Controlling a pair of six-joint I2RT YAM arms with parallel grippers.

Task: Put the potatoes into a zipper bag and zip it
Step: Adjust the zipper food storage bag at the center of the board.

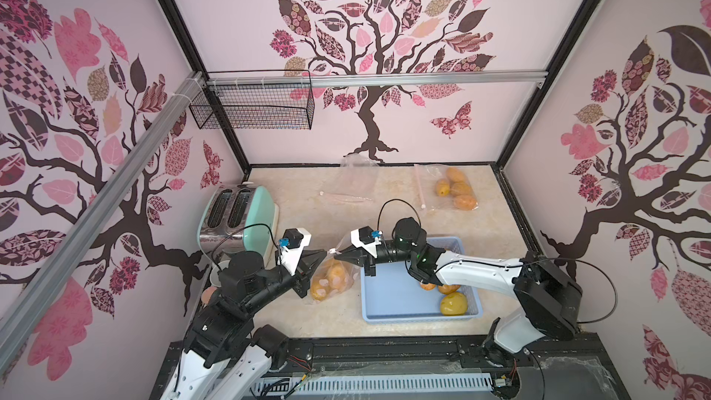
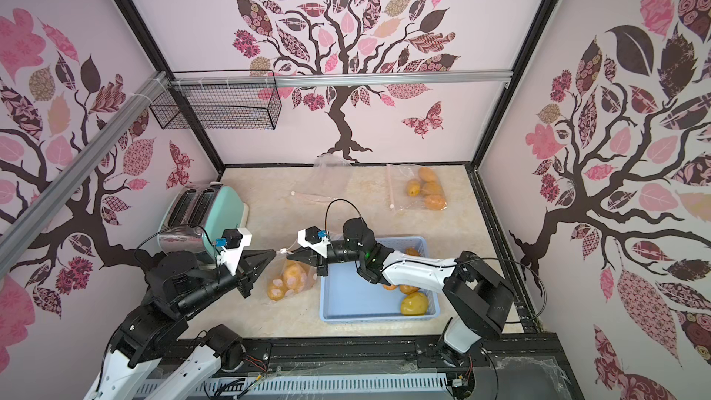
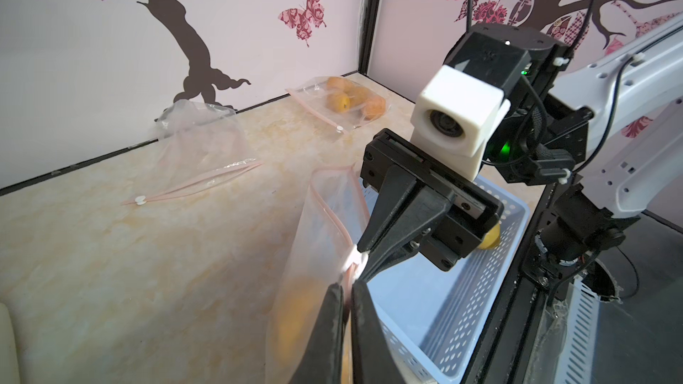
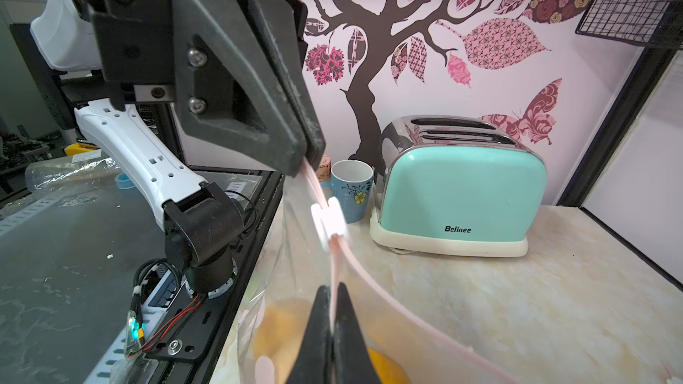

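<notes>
A clear zipper bag [image 1: 331,279] with a pink zip strip hangs between my two grippers, left of the blue basket [image 1: 419,317]. Several orange-brown potatoes [image 1: 335,274] lie inside it. My left gripper [image 1: 325,252] is shut on the strip's end, seen up close in the left wrist view [image 3: 347,284]. The white slider [image 4: 329,216] sits just beyond those tips. My right gripper [image 1: 337,256] is shut on one lip of the strip [image 4: 332,289] on the slider's other side, where the mouth gapes. More potatoes [image 1: 454,303] lie in the basket, partly under my right arm.
A second bag holding potatoes [image 1: 456,188] lies at the back right, and a limp empty bag [image 1: 354,182] leans on the back wall. A mint toaster [image 1: 246,213] and a mug [image 4: 351,190] stand at the left. A wire basket [image 1: 257,105] hangs on the wall.
</notes>
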